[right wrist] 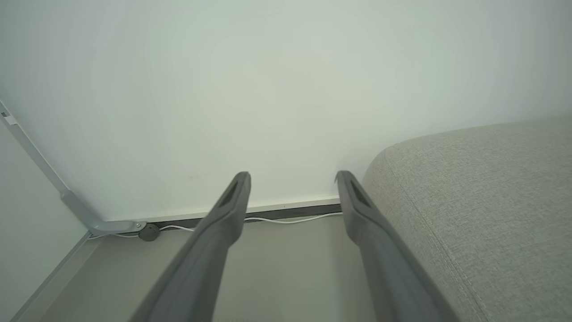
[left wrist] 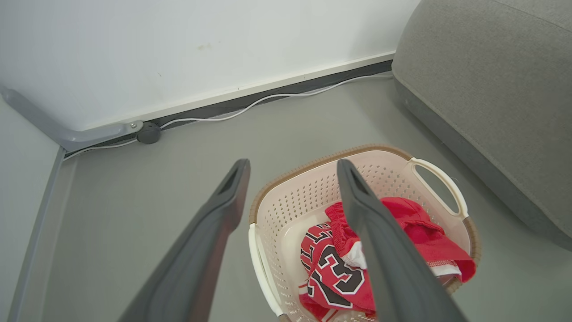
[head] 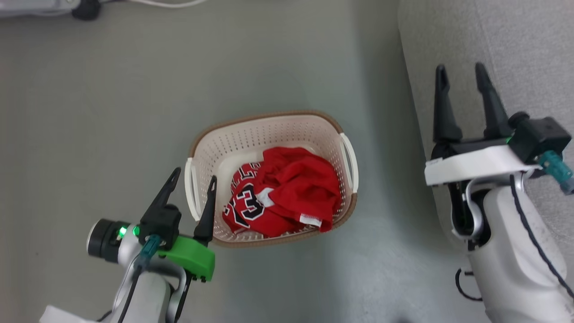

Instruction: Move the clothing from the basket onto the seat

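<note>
While a cable [left wrist: 268, 96] lines the wall [left wrist: 178, 53], basket [head: 251, 134], long axis toward seat [head: 529, 45], holds crumpled clothing [head: 296, 188]; left gripper [head: 195, 175], right gripper [head: 461, 67]: jaws wide, empty.

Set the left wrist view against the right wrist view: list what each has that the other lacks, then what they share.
Left wrist view: the basket, the clothing heaped inside it, the open left gripper. Right wrist view: the open right gripper, empty. Shared: the seat, the white wall, the white cable along its base, the grey floor.
</note>
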